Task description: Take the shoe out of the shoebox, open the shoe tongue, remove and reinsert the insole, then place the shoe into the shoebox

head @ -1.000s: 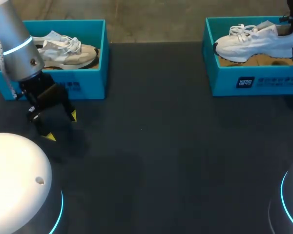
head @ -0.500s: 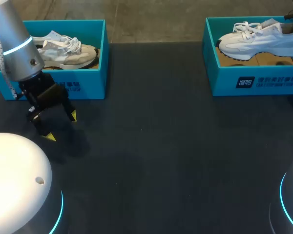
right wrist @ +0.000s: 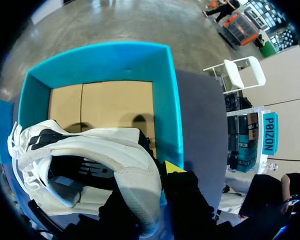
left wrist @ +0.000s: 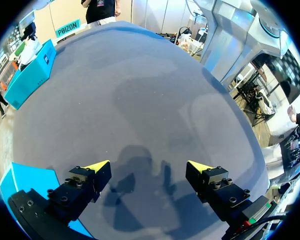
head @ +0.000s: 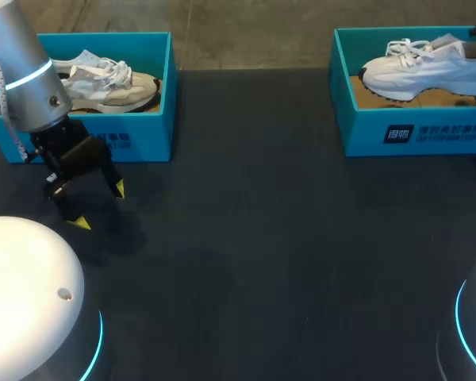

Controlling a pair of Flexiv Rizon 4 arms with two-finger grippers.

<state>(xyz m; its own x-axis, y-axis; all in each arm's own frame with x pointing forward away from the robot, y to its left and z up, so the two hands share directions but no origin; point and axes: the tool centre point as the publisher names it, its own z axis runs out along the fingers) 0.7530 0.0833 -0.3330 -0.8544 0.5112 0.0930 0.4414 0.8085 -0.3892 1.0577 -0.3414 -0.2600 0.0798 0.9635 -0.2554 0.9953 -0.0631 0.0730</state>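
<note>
your white shoe (head: 424, 65) hangs over the blue shoebox (head: 412, 136). it lies sideways, with its toe toward the middle of the tabletop (head: 262, 222). your right fingers (right wrist: 179, 182) pinch its heel. your left fingers (left wrist: 87, 180) are spread wide above the tabletop, holding nothing.

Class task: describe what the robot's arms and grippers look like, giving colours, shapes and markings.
The left arm is a silver-grey cylinder with a glowing pale ring and a thin white cable alongside. The left gripper is black and blocky, with screw heads and two wedge-shaped yellow tips. The right gripper is black too, with one yellow tip showing.
</note>
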